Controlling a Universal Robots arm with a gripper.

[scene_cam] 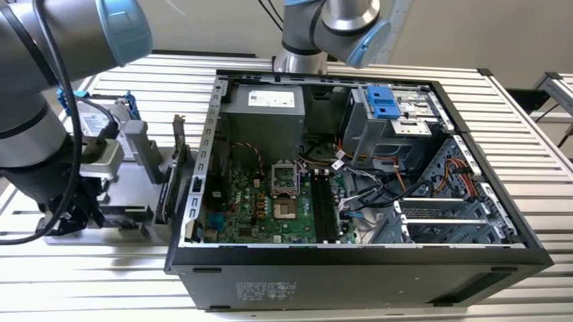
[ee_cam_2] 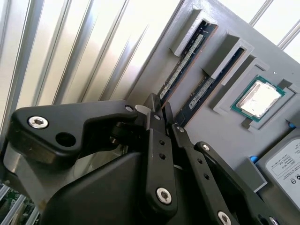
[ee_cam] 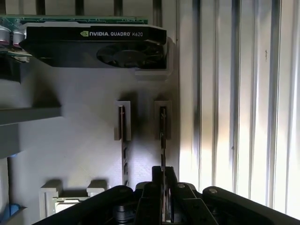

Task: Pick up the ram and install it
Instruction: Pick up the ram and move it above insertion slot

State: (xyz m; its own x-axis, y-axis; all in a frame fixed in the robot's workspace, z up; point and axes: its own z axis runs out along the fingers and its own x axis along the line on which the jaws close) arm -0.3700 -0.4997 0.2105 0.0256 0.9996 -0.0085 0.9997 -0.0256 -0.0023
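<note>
Black gripper, grey holder. The ram looks dark, maybe blue-green in this light. Silver ribbed table, green motherboard, blue latch.

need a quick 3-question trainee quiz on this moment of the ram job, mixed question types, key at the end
1. Multiple choice: how many long, narrow dark memory sticks stand in the flat grey plastic holder? A one, B two, C four.
2. True or false: the black gripper hangs over the open black computer case.
3. Fill in: the gripper lines up with the stick ____ (nearer to / farther from) the square silver-topped processor chip.
Key: 1 B. 2 false; it is at the holder, to the exterior view's left of the case. 3 farther from; that stick is the ram.
</note>
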